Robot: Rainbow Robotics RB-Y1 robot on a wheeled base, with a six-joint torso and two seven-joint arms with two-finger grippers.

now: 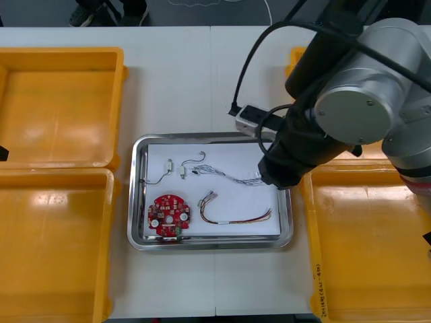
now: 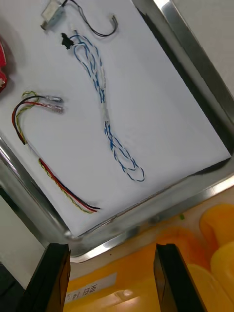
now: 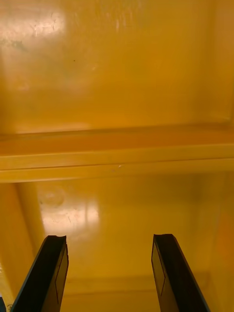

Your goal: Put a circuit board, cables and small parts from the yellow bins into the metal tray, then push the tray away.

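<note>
Right wrist view: right gripper [image 2: 112,246] spread; twisted cable [image 2: 103,109] ahead in metal tray [image 2: 195,53]; left gripper [image 3: 109,239] spread over bins [image 3: 117,73].

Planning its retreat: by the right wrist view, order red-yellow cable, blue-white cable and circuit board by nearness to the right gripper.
1. Red-yellow cable, end closest to the right gripper.
2. Blue-white cable, farther in.
3. Circuit board, farthest, beyond both.

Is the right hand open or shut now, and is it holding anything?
Open and empty. The right hand hovers at the metal tray rim, its fingers apart with nothing between them.
</note>
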